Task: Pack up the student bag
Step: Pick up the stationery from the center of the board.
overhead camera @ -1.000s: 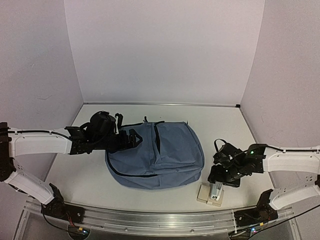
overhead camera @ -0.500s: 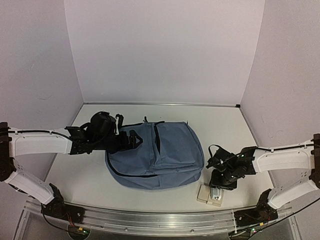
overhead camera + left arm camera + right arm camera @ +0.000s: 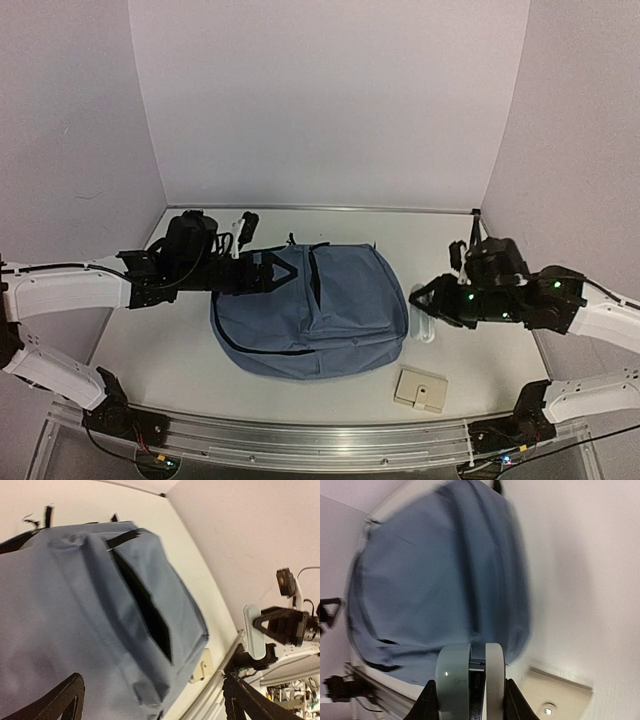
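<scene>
The student bag (image 3: 320, 310) lies flat mid-table, slate blue, with a front pocket gaping as a dark slit (image 3: 147, 612). My left gripper (image 3: 268, 272) hovers over the bag's upper left part; in the left wrist view (image 3: 152, 690) its jaws stand wide apart over the fabric (image 3: 75, 605). My right gripper (image 3: 425, 310) is shut on a pale grey-and-white rounded object (image 3: 452, 670), held just off the bag's right edge (image 3: 435, 570). That object also shows in the left wrist view (image 3: 252, 637).
A flat beige case (image 3: 421, 390) lies on the table near the front right, also seen under the right gripper (image 3: 560, 695). Dark straps (image 3: 240, 232) trail from the bag's far left. Walls close in on three sides.
</scene>
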